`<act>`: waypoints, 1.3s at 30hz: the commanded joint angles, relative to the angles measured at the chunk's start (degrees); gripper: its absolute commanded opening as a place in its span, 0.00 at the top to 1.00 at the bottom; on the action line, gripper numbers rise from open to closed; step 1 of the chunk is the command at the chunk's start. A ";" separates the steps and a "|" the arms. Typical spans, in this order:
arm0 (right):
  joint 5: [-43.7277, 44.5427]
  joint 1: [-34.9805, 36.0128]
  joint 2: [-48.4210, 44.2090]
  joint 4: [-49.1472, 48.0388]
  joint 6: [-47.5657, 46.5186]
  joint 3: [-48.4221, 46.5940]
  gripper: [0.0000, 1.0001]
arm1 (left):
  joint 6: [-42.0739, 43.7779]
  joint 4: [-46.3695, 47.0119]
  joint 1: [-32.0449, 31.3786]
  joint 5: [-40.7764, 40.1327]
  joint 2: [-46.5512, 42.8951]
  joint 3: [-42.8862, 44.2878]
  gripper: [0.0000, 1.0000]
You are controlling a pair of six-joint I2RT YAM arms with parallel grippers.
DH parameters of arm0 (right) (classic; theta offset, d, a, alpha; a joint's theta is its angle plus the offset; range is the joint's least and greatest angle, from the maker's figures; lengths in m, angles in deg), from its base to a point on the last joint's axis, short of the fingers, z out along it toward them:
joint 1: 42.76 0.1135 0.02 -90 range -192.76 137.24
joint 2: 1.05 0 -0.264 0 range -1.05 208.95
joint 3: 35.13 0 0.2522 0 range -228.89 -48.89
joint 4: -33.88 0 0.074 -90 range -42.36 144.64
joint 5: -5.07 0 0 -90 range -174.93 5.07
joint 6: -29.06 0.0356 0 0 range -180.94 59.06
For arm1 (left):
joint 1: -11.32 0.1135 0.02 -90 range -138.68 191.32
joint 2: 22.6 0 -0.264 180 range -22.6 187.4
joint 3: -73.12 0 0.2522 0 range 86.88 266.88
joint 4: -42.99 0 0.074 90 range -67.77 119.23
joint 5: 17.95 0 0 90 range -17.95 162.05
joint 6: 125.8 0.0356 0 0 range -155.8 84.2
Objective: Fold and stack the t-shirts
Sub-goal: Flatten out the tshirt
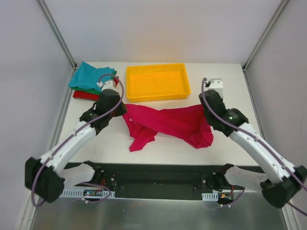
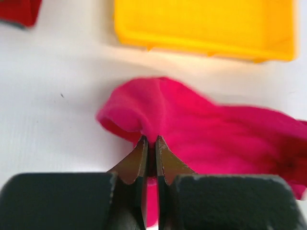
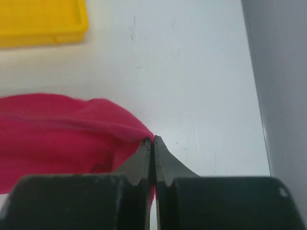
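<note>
My left end effector (image 2: 149, 140) is pressed together on a raised fold at the left end of the magenta t-shirt (image 1: 168, 120). My right end effector (image 3: 151, 140) pinches its right edge, so the crumpled shirt lies between them at mid-worktop (image 3: 201, 72). The yellow tray (image 1: 158, 97) sits just beyond it and the stack of folded t-shirts (image 1: 88, 79) lies at the far left corner, while bare surface runs from my right fingers to the side wall (image 3: 283, 72) and along the near edge.
</note>
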 commanded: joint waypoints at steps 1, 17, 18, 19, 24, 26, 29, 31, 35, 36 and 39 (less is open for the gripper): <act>0.42 -0.32 -12.20 5.46 -10.46 -7.91 0.99 | 3.15 -2.87 -0.15 -3.65 -16.60 1.57 1.00; -22.97 -0.23 -24.28 15.74 -13.21 -45.08 0.99 | 6.49 -6.04 -0.24 8.91 -41.87 24.24 1.00; -22.80 -0.32 -23.58 16.09 -13.21 -46.84 0.99 | 6.66 -6.13 -0.24 9.35 -41.34 25.47 1.00; -22.02 -0.32 -22.87 16.09 -13.12 -47.82 0.99 | 7.10 -6.13 -0.24 9.97 -40.47 26.79 1.00; -11.84 -0.32 -18.83 15.83 -13.38 -45.12 0.99 | 7.72 -6.48 -0.24 6.57 -35.72 25.76 1.00; -3.51 -0.32 -15.68 15.31 -14.09 -40.47 0.99 | 7.02 -7.18 -0.24 -0.10 -33.09 21.90 1.00; 8.64 -2.07 -11.45 9.88 -14.96 -29.23 0.99 | 5.62 -9.02 -0.24 -11.70 -25.98 15.75 1.00; -0.83 -9.07 -9.25 3.04 -13.83 -18.88 0.99 | 4.21 -9.47 0.02 -16.02 -18.27 11.27 1.00; -16.89 -21.75 -1.45 -9.97 -11.28 -5.05 0.86 | -0.71 -10.35 2.22 -16.22 -4.63 5.54 0.88; -18.30 -22.55 0.93 -12.88 -11.45 -2.93 0.81 | -1.24 -10.35 2.57 -15.52 -1.64 5.10 0.71; -18.24 -23.44 9.54 -13.44 -10.93 -3.26 0.37 | -1.86 -10.96 3.10 -13.76 4.18 6.06 0.32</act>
